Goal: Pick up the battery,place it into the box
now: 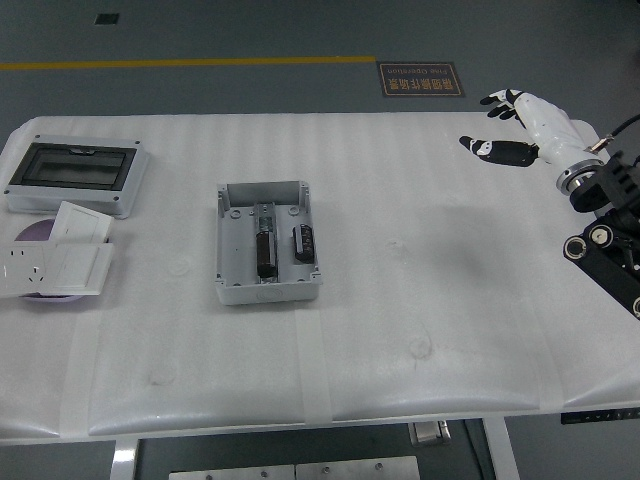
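Over at the far right of the tabletop (400, 330), the right hand (515, 125) hangs in the air with its fingers spread out, and it holds nothing. It is well apart from the box (268, 256). The battery (303, 245) lies inside the box, in the right part, next to another dark piece (265, 252) in the middle. So the job looks done. The left hand cannot be seen.

Not much looks likely to go wrong now. If the arm swung low across the tabletop, it could bump the box and shake the battery loose. The battery may also not sit flat in its spot, but it is too small to tell.
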